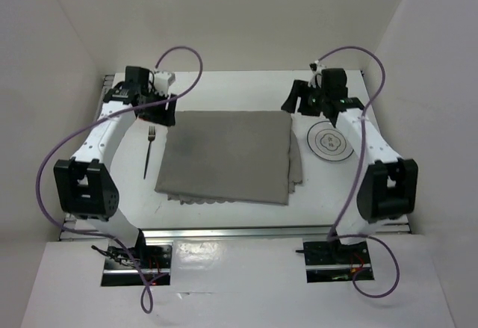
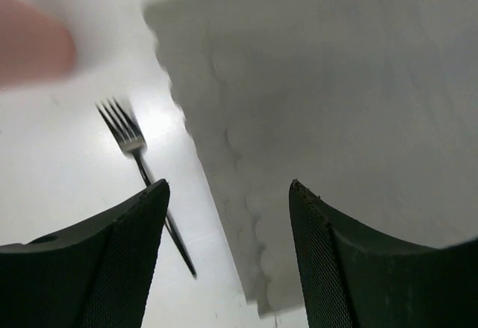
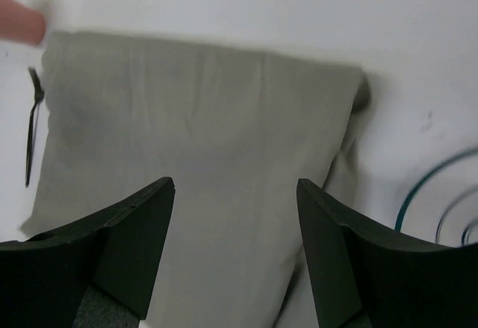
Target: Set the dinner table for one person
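Left fingers point(image 2: 127, 261): spread apart and empty, hovering at the far left corner of the grey mat point(image 1: 228, 156)
Right fingers point(image 3: 127, 238): likewise parted, grasping nothing, over the mat's far right corner
Surface point(image 1: 239, 89): white, carrying everything; the mat lies flat across its middle, slightly askew
Step in hand: laying the mat looks done; the place setting itself is not yet built
Next move: probably bringing the plate point(image 1: 331, 143) onto the mat, which calls for a low pinch on its thin rim
Fork point(image 1: 149, 149): left of the mat, just apart from it, tines toward the far side, roughly where it belongs
In the way: the mat's right edge is doubled, a lower layer poking out toward the plate, and could snag it; the right forearm overlaps the plate's rim
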You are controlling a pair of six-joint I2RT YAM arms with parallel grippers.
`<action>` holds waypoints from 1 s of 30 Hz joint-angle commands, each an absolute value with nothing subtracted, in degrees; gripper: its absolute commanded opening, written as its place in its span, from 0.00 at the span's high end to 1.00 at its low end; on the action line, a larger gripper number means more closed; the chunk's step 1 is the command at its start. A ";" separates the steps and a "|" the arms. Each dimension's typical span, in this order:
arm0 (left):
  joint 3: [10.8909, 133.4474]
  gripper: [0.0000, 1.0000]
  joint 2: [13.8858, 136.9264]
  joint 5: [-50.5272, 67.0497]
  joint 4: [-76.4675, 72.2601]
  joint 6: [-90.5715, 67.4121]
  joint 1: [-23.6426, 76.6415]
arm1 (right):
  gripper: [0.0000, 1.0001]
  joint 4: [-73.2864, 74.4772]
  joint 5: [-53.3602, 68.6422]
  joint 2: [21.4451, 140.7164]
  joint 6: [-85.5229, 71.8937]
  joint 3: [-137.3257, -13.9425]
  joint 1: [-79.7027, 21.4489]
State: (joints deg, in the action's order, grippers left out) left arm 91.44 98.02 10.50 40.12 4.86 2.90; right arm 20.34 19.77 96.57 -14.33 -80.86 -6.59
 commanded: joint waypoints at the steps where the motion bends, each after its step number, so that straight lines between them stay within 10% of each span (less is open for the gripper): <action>1: 79.75 0.28 89.93 9.58 43.51 8.52 2.99 | 0.26 26.89 19.25 86.51 -13.10 -69.90 -8.26; 10: 59.07 0.30 80.68 9.49 44.21 13.00 -0.70 | 0.31 28.65 19.51 62.50 -26.36 -43.70 -12.47; 30: 53.79 0.30 96.31 18.30 41.40 21.09 -3.52 | 0.31 22.77 18.01 65.74 -36.30 -27.51 -19.07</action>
